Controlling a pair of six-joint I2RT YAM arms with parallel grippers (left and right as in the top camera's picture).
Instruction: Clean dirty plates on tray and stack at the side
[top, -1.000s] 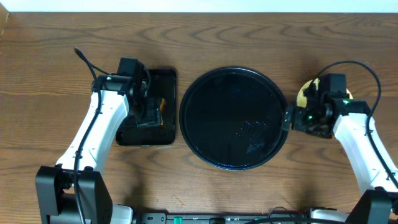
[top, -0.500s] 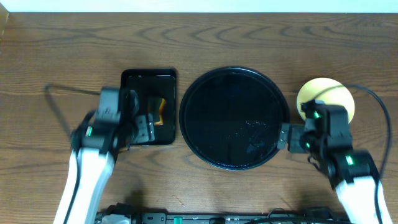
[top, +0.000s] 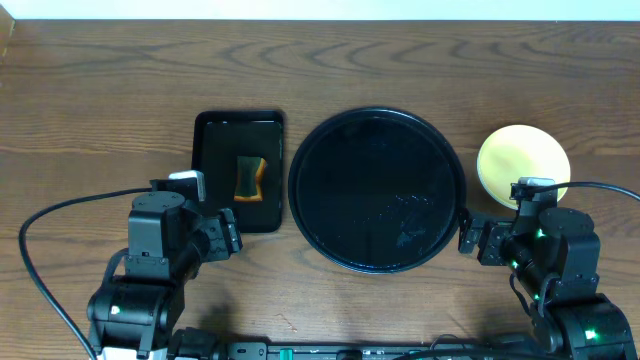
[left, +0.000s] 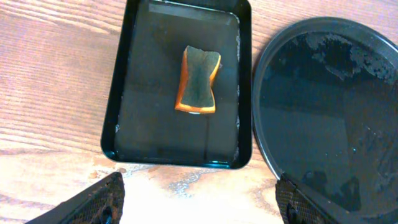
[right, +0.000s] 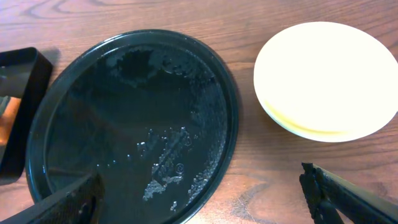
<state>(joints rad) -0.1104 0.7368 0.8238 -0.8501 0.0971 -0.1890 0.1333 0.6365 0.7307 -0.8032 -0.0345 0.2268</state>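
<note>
The round black tray (top: 375, 190) lies mid-table, wet with droplets and with no plate on it; the right wrist view shows it as a tray (right: 124, 124) too. To its right on the wood rests the stack of plates (top: 523, 163), a pale yellow one on top, with a second rim showing under the plates (right: 326, 78). My left gripper (top: 222, 238) is drawn back near the front edge, and this left gripper (left: 199, 208) stands open over bare wood. My right gripper (top: 474, 240) is raised beside the tray, where the right gripper (right: 202, 199) is open and empty.
A small rectangular black tray (top: 240, 170) left of the round one holds an orange and dark green sponge (top: 250, 178), seen as a sponge (left: 199, 79) in the left wrist view. Both arm bases stand at the front edge, with cables trailing left and right.
Both arms have pulled back toward the front edge. The left one left the rectangular tray, uncovering the sponge. The right one drew away from the plates. Both grippers stayed open.
</note>
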